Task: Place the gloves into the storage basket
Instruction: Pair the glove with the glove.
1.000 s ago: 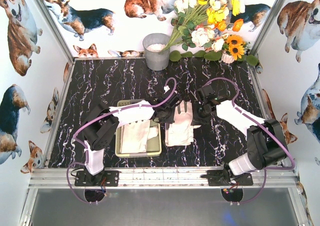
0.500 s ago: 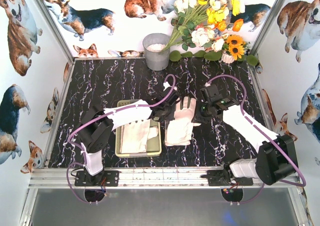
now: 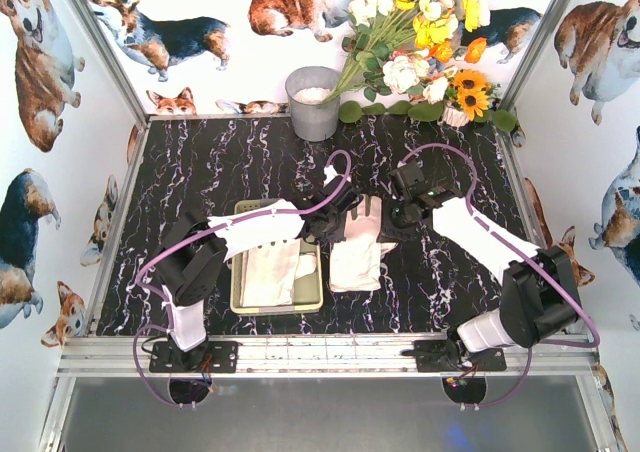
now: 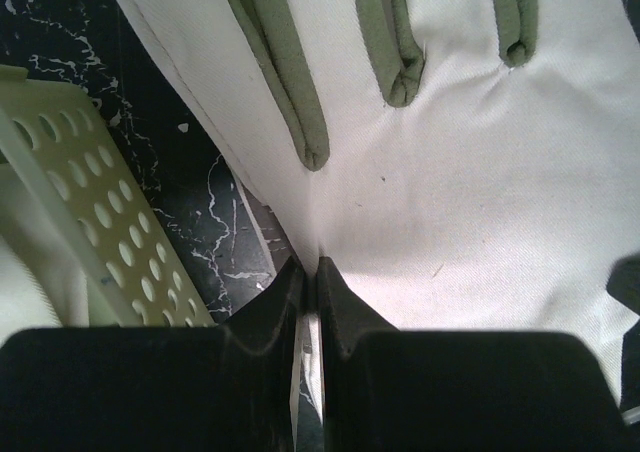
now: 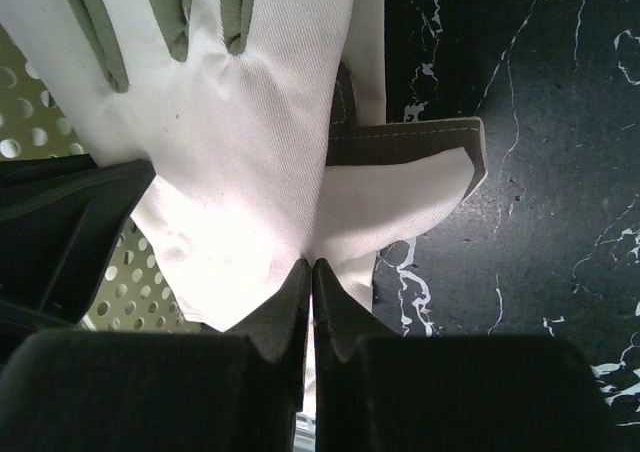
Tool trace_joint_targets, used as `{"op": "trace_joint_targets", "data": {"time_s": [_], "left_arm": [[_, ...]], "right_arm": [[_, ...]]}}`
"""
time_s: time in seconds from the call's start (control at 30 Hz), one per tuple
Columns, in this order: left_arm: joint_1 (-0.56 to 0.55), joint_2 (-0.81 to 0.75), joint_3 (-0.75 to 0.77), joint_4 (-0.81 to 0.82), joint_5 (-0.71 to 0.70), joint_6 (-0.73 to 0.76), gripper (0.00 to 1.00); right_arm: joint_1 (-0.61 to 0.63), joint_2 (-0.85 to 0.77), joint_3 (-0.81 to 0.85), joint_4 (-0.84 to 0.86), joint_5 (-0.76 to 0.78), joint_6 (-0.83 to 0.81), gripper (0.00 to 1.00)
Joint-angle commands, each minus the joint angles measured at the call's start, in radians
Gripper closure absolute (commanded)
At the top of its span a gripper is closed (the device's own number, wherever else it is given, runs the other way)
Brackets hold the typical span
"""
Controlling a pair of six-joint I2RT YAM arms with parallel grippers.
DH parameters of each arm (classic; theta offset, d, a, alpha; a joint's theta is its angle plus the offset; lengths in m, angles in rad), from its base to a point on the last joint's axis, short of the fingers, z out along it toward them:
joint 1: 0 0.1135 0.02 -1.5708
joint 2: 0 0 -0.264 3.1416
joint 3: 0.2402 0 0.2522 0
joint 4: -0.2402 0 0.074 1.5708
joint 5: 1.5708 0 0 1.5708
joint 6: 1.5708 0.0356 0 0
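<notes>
A cream-white glove (image 3: 356, 257) with grey-green finger sides lies just right of the pale yellow-green storage basket (image 3: 237, 272). Its finger end is raised between both grippers. My left gripper (image 3: 341, 232) is shut on the glove's (image 4: 470, 172) left edge, and the left gripper's jaws (image 4: 310, 269) pinch a fold of the fabric. My right gripper (image 3: 385, 228) is shut on the right side of the same glove (image 5: 240, 142), its jaws (image 5: 312, 265) closed over the cloth. The glove's thumb flap (image 5: 410, 177) hangs below. More gloves (image 3: 268, 272) lie inside the basket.
A grey metal bucket (image 3: 313, 102) stands at the back, with a bouquet of flowers (image 3: 420, 42) to its right. The basket's perforated wall (image 4: 90, 232) is close to the left gripper. Corgi-printed walls enclose the black marble table (image 3: 200, 162).
My left gripper finished closing on the glove's edge. The right gripper rose slightly. The glove's raised finger end was lifted a little.
</notes>
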Motion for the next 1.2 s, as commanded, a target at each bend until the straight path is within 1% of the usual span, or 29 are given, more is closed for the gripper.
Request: {"op": "trace_joint_targets", "data": {"time_s": [0.0, 0.17, 0.63, 0.8, 0.83, 0.93, 0.97, 1.0, 1.03, 1.1, 1.17], "left_arm": [[0.013, 0.024, 0.012, -0.056, -0.047, 0.021, 1.0], [0.014, 0.041, 0.001, -0.042, -0.029, 0.021, 1.0], [0.025, 0.11, -0.003, -0.005, 0.016, 0.058, 1.0], [0.025, 0.139, 0.01, -0.045, 0.007, 0.058, 1.0], [0.025, 0.142, 0.013, -0.057, -0.001, 0.057, 1.0], [0.025, 0.143, 0.026, -0.082, -0.016, 0.066, 1.0], [0.025, 0.143, 0.028, -0.086, -0.017, 0.067, 1.0], [0.025, 0.141, 0.031, -0.087, -0.015, 0.069, 1.0], [0.026, 0.141, 0.032, -0.086, -0.013, 0.07, 1.0], [0.025, 0.141, 0.037, -0.083, -0.002, 0.072, 1.0], [0.025, 0.142, 0.04, -0.08, 0.011, 0.075, 1.0]], "right_arm": [[0.001, 0.013, 0.034, -0.003, 0.047, -0.025, 1.0], [0.001, 0.033, 0.012, 0.018, 0.043, -0.024, 1.0], [0.001, 0.156, -0.017, 0.09, 0.017, -0.018, 1.0], [0.001, 0.16, -0.014, 0.09, 0.0, -0.002, 1.0], [0.001, 0.149, -0.009, 0.08, -0.003, -0.004, 0.96], [0.001, 0.086, 0.015, 0.034, -0.008, -0.017, 0.72], [0.001, 0.061, 0.02, 0.014, -0.003, -0.024, 0.62], [0.001, 0.037, 0.023, -0.007, 0.004, -0.03, 0.56], [0.0, 0.012, 0.023, -0.027, 0.013, -0.032, 0.51], [-0.008, -0.03, 0.008, -0.054, 0.021, -0.037, 0.44], [-0.037, -0.069, -0.027, -0.049, 0.001, -0.033, 0.41]]}}
